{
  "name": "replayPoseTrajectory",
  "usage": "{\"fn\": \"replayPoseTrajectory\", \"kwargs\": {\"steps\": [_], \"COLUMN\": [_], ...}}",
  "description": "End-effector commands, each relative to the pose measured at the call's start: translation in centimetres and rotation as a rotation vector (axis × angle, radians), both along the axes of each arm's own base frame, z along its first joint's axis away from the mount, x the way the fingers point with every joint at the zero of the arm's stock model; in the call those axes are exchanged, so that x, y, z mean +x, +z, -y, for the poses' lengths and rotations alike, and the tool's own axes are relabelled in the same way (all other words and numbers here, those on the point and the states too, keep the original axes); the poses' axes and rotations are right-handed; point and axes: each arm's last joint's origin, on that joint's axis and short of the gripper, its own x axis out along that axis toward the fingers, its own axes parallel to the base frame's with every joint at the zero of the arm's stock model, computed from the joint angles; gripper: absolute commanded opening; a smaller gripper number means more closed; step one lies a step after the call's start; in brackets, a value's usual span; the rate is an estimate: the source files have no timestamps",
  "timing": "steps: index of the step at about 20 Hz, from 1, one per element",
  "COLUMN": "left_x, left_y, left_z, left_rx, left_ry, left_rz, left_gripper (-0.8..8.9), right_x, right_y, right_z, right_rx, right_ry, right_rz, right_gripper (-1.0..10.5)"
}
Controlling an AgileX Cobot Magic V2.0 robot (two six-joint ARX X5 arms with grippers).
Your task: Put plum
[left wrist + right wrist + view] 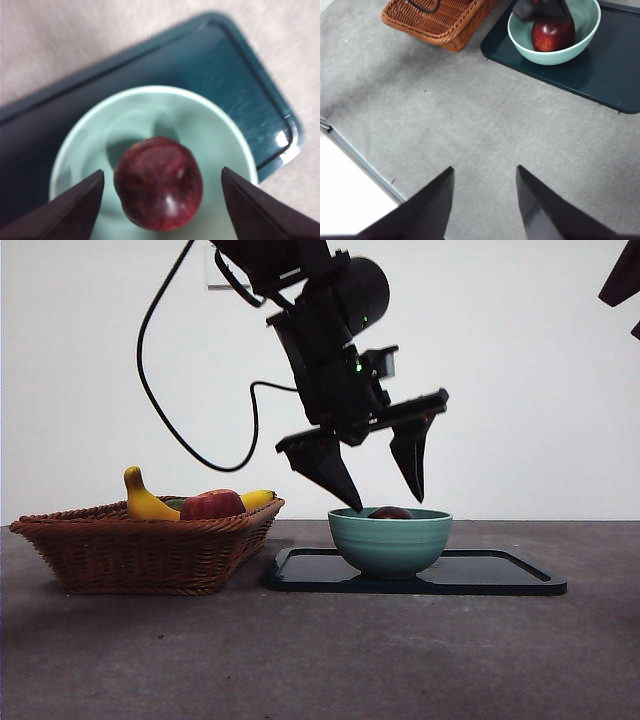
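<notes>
Plum (158, 184), dark maroon and glossy, lay inside the pale green bowl (390, 540) on the dark tray (500, 573) at lower centre of the front view. The left gripper (385, 485) hung just above the bowl's rim, jaws spread wide and empty, the fruit centred between them in the wrist view and touched by neither. Small, firm and likely slick-skinned, it would best be pinched gently across its widest girth. The right gripper (485, 205) waited well apart over bare table, jaws parted. A wicker basket (150, 545) stood at left.
</notes>
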Motion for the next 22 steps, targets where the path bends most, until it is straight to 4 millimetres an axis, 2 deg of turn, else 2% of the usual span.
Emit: {"fn": "replayPoseTrajectory", "kwargs": {"steps": [1, 11, 13, 15, 18, 22], "left_x": [0.3, 0.0, -0.1, -0.2, -0.4, -1.4], "left_y": [-1.2, -2.5, -2.6, -2.6, -1.3, 3.6], "left_z": [1.1, 1.9, 1.9, 1.9, 1.8, 0.7], "left_rx": [0.015, 0.053, 0.068, 0.075, 0.056, -0.007], "left_ry": [-0.022, -0.024, -0.036, -0.04, -0.042, -0.042], "left_rz": [0.003, 0.009, 0.005, 0.0, 0.025, 0.104], "left_gripper": [3.7, 3.62, 2.64, 2.39, 2.41, 2.44], "right_x": [0.0, 0.1, 0.1, 0.1, 0.1, 0.0], "right_y": [0.3, 0.3, 0.3, 0.3, 0.3, 0.3], "right_z": [-0.1, -0.1, -0.1, -0.1, -0.1, -0.1], "right_rx": [0.006, 0.006, 0.006, 0.006, 0.005, 0.005], "right_ry": [-0.002, -0.002, -0.002, -0.001, -0.001, 0.0], "right_rz": [0.004, 0.005, 0.005, 0.005, 0.005, 0.006], "right_gripper": [2.0, 2.0, 2.0, 2.0, 2.0, 2.0]}}
